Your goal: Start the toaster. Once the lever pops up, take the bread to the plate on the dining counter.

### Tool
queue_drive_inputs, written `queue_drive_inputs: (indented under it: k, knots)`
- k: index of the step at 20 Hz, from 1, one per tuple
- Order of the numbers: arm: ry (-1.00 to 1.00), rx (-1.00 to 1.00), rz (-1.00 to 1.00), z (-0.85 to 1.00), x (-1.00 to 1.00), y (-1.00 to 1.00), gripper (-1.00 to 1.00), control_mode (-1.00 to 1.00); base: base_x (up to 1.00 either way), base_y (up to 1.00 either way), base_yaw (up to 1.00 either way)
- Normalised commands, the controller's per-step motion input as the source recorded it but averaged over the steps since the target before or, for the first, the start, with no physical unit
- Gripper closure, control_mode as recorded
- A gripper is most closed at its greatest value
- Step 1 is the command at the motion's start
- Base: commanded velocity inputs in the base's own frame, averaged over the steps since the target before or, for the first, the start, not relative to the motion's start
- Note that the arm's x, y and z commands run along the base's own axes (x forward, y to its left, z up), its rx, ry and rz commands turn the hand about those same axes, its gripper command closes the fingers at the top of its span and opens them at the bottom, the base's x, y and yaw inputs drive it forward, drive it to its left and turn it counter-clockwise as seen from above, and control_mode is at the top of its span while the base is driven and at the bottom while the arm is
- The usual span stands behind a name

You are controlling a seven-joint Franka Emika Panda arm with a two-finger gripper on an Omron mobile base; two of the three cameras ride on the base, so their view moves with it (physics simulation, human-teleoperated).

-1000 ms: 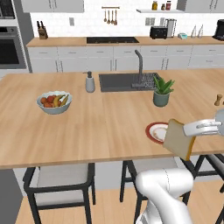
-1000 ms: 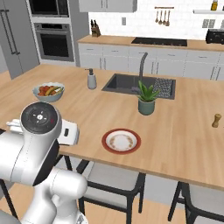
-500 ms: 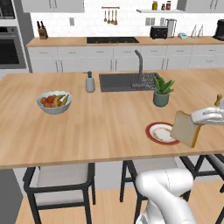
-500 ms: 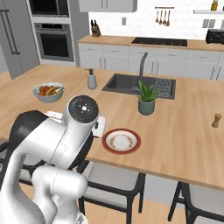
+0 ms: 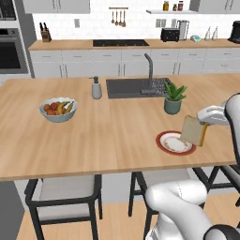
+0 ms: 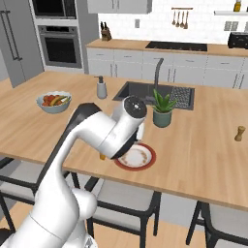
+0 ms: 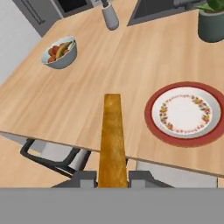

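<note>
The hand [image 5: 204, 123] grips the bread [image 5: 194, 131] by its edge, the slice upright above the worktop [image 5: 108, 136]; in the hand view the plate [image 7: 186, 114] lies at two o'clock from the crust; the soap dispenser stands far back at twelve o'clock; the fruit bowl [image 5: 58, 109] sits at nine.

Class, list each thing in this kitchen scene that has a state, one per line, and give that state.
bread: held upright in the air, beside the plate
gripper: shut on the bread
plate: bare, flat on the dining counter
fruit bowl: filled with fruit
</note>
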Motion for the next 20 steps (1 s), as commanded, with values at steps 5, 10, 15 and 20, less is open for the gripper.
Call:
queue_drive_inputs:
  k: [5, 10, 15, 20]
  knots:
    - [0.00, 0.05, 0.00, -0.50, 0.49, -0.18, 1.00, -1.00, 0.00, 0.00, 0.00]
    - [-0.02, 0.03, 0.01, -0.17, 0.25, 0.00, 1.00, -1.00, 0.00, 0.00, 0.00]
    - [-0.05, 0.00, 0.00, -0.28, 0.38, 0.00, 1.00, -1.00, 0.00, 0.00, 0.00]
    - [-0.01, 0.00, 0.00, -0.56, 0.61, 0.00, 1.00, -1.00, 0.00, 0.00, 0.00]
